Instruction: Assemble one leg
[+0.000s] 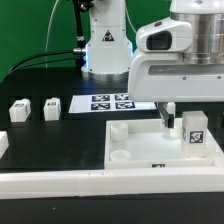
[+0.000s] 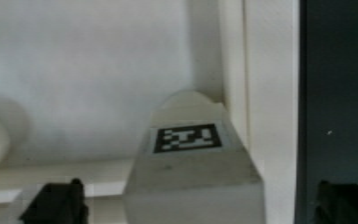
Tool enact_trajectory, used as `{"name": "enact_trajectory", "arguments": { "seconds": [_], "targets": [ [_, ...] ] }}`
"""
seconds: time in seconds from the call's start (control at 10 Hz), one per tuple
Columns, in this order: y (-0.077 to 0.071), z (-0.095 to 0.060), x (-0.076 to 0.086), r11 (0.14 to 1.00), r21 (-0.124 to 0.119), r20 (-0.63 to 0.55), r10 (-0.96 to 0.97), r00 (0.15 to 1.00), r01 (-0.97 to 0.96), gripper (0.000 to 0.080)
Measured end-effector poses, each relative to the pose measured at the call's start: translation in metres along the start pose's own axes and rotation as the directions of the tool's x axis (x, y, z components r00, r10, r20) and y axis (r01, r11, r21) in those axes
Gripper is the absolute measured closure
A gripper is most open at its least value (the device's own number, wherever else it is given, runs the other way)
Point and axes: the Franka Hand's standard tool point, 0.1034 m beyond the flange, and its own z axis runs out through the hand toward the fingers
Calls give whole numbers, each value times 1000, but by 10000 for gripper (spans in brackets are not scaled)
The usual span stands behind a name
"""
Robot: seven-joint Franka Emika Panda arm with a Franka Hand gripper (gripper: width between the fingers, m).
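Note:
A leg (image 1: 194,131), a small white post with a black-and-white marker, stands upright in the white tray-like tabletop piece (image 1: 140,140), near its corner on the exterior view's right. My gripper (image 1: 176,114) hangs just over and behind it. In the wrist view the leg (image 2: 194,150) stands between my two dark fingertips (image 2: 55,200), with a gap on each side. The gripper (image 2: 197,196) is open and does not touch the leg. Two more legs (image 1: 18,109) (image 1: 52,106) lie on the black table at the exterior view's left.
The marker board (image 1: 112,101) lies flat behind the tray piece. A white part (image 1: 3,146) sits at the exterior view's left edge. A long white rail (image 1: 90,184) runs along the front. The arm's base (image 1: 105,45) stands at the back.

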Motion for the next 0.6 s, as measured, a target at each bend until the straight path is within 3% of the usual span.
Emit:
{"name": "enact_trajectory", "arguments": {
  "seconds": [0.3, 0.4, 0.5, 0.6],
  "targets": [
    [0, 0, 0, 1000, 1, 0, 11, 1000, -11, 173],
    [0, 0, 0, 1000, 1, 0, 11, 1000, -11, 378],
    [0, 0, 0, 1000, 1, 0, 11, 1000, -11, 378],
    [0, 0, 0, 1000, 1, 0, 11, 1000, -11, 508]
  ]
}}
